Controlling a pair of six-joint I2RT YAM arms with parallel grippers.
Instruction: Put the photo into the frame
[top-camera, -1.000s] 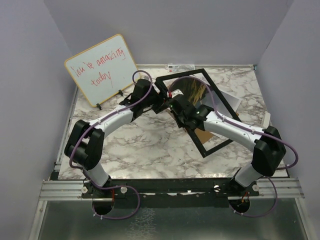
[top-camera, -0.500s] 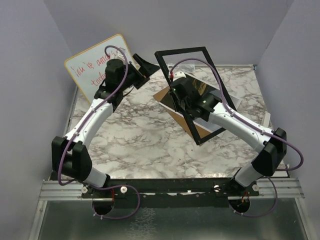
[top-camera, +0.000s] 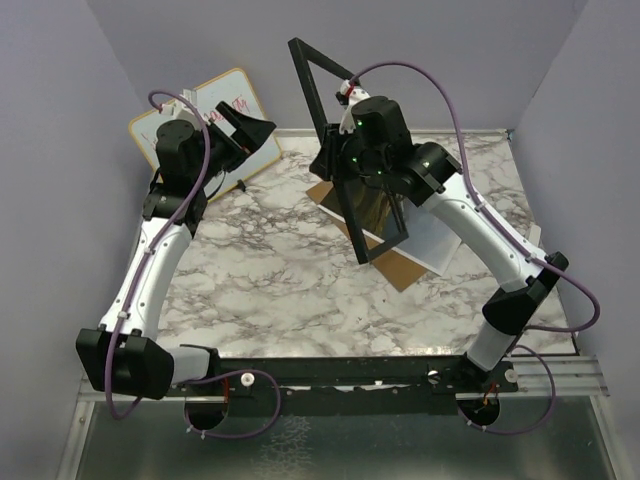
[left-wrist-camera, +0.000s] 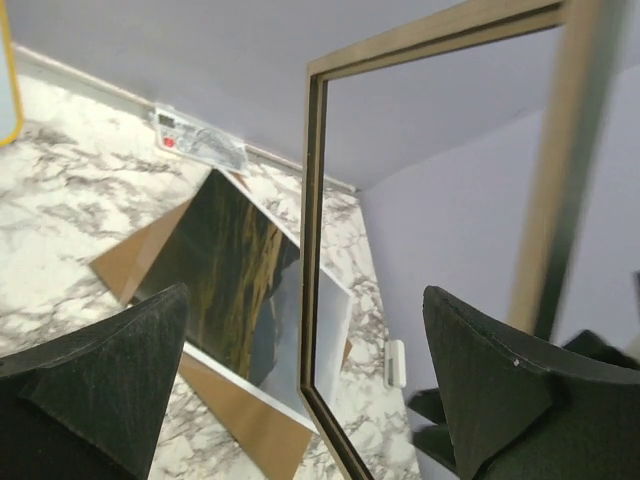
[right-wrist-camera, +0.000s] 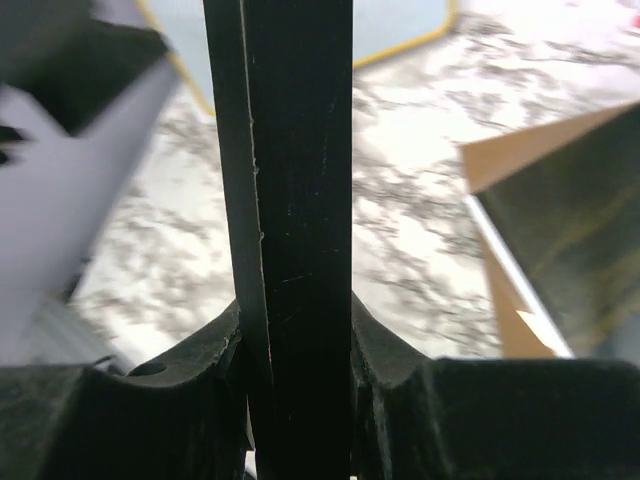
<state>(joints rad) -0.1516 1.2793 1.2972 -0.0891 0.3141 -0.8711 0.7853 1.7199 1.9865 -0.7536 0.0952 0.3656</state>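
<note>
Right tool (right-wrist-camera: 297, 350) snug on the frame (right-wrist-camera: 297, 150), left tool (left-wrist-camera: 305, 300) wide, empty

Glossy photo (left-wrist-camera: 225, 270), matt black frame (right-wrist-camera: 295, 200)

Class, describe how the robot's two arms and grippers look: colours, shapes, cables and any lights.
The left arm and right arm share smooth white links between chunky black joints, each with a thin purple cable looping alongside. The left gripper and right gripper carry broad, matte black, wedge-shaped fingers. Small green lights glow on the right wrist.
</note>
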